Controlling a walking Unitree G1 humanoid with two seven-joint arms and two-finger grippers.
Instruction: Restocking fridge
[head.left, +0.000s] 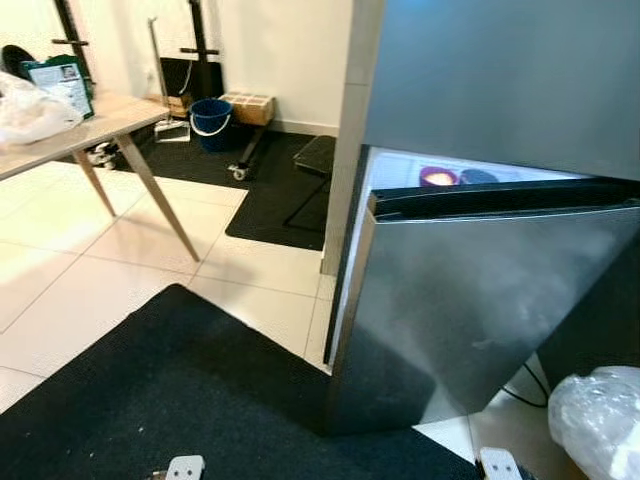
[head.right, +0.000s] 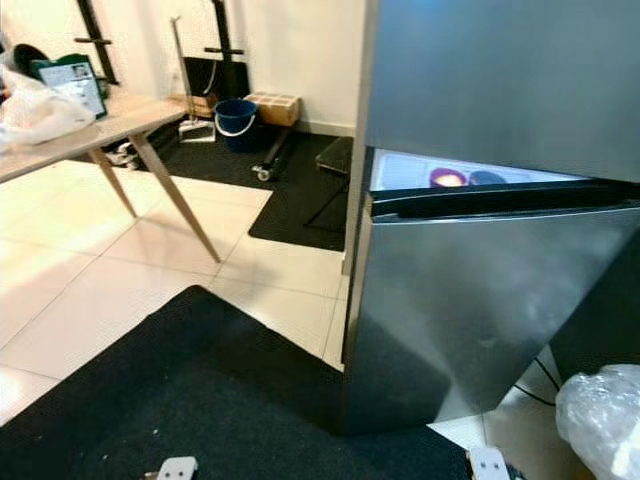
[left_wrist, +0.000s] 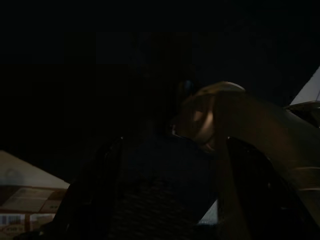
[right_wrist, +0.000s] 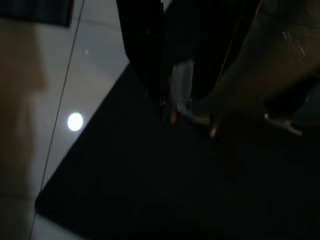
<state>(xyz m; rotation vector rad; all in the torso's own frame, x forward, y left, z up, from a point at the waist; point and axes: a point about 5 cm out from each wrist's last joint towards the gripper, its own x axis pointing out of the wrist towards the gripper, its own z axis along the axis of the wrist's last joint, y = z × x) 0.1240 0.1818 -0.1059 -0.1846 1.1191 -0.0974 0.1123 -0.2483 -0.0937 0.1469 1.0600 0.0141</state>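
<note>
The right gripper (right_wrist: 175, 100) holds nothing; I cannot tell the left gripper's spread. A crinkled clear plastic bag (head.left: 598, 415) hangs low beside the steel fridge door (head.left: 480, 300), which stands only ajar, and may snag on it; a purple bowl (head.left: 438, 177) sits inside

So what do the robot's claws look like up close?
They are hard to see because it is dark. The right claw has two long black fingers, straight and flat-sided. The left claw shows two dark, broad shapes, and a smooth, rounded, brownish part curves beside them. No cables or markings can be made out.
</note>
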